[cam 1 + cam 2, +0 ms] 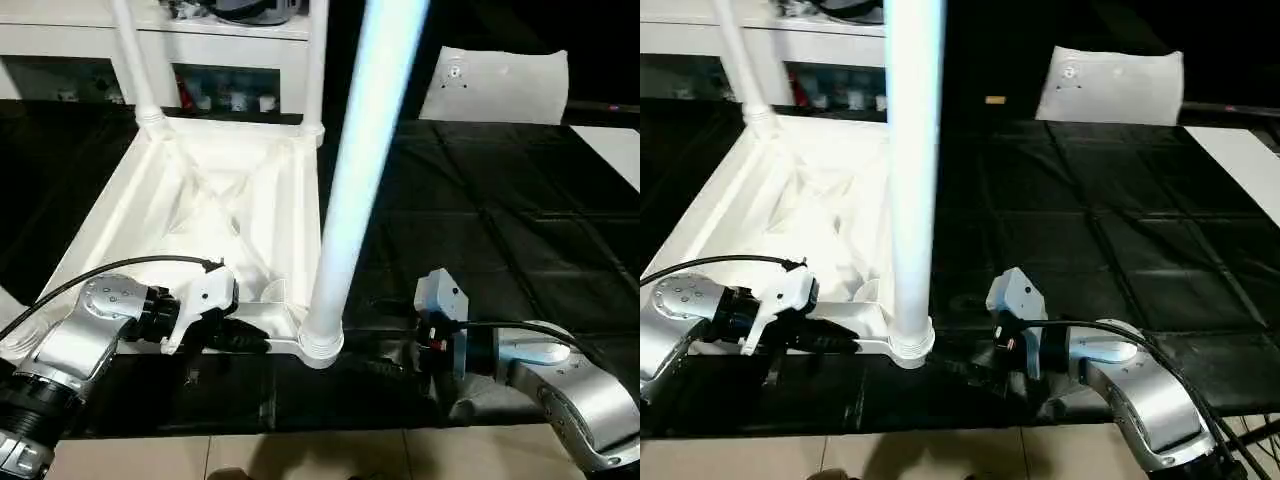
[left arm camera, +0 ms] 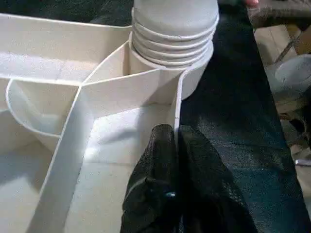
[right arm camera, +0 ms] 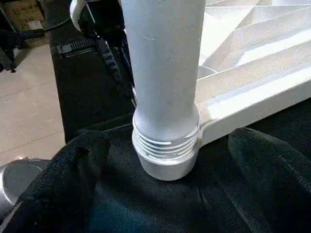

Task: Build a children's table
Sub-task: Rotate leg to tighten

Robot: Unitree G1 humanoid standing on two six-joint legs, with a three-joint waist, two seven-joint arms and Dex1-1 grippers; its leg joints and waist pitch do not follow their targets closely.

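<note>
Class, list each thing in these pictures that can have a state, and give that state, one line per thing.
Table top: upside down, ribbed side up.
Near leg: upright in its corner socket.
Two far legs: upright in their sockets.
Left gripper: shut on the table top's rim.
Right gripper: open, a finger on each side of the near leg.

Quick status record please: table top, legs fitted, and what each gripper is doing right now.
table top: upside down on the black mat, ribbed underside up
legs: three stand in corner sockets; near leg sits in the near corner socket
left gripper: shut on the table top's rim beside the near socket
right gripper: open, fingers either side of the near leg's base, not touching
</note>
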